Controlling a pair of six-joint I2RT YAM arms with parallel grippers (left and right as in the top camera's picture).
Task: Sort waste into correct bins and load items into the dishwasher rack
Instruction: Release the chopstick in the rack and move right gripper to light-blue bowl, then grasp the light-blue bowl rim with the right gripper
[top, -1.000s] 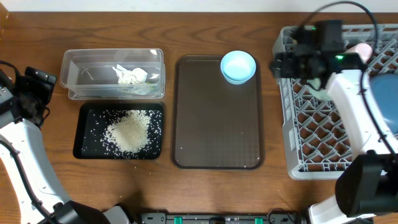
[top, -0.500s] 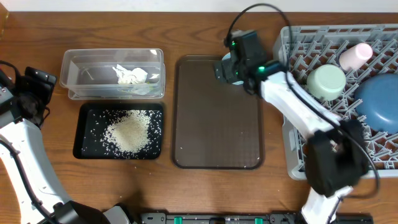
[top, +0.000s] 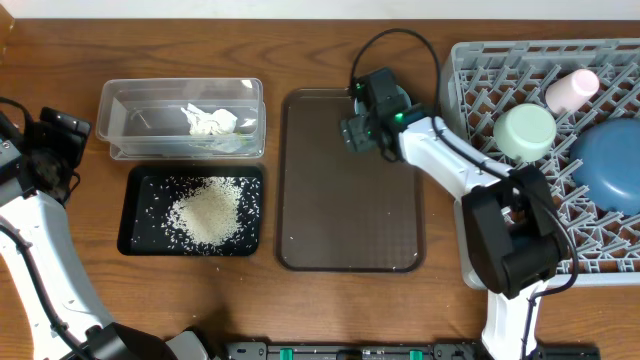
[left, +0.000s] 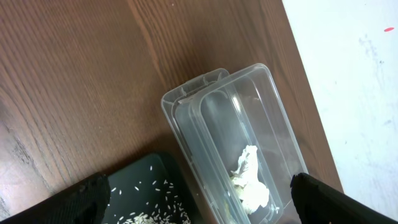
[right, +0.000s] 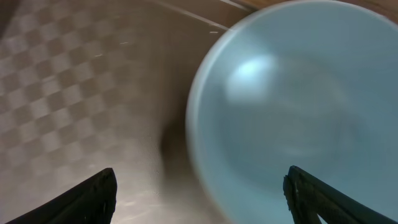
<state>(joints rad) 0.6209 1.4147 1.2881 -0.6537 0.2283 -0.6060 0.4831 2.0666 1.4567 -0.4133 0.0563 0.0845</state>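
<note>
Wooden table (top: 150, 40), clear tub (top: 140, 95) beside black tray (top: 135, 240) at left, brown serving tray (top: 340, 210) centre, grey rack (top: 480, 230) right

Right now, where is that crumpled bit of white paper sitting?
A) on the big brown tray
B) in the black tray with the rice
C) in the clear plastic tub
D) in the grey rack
C: the crumpled paper scrap lies inside the clear tub, while the black tray beside it holds the rice grains.
</note>
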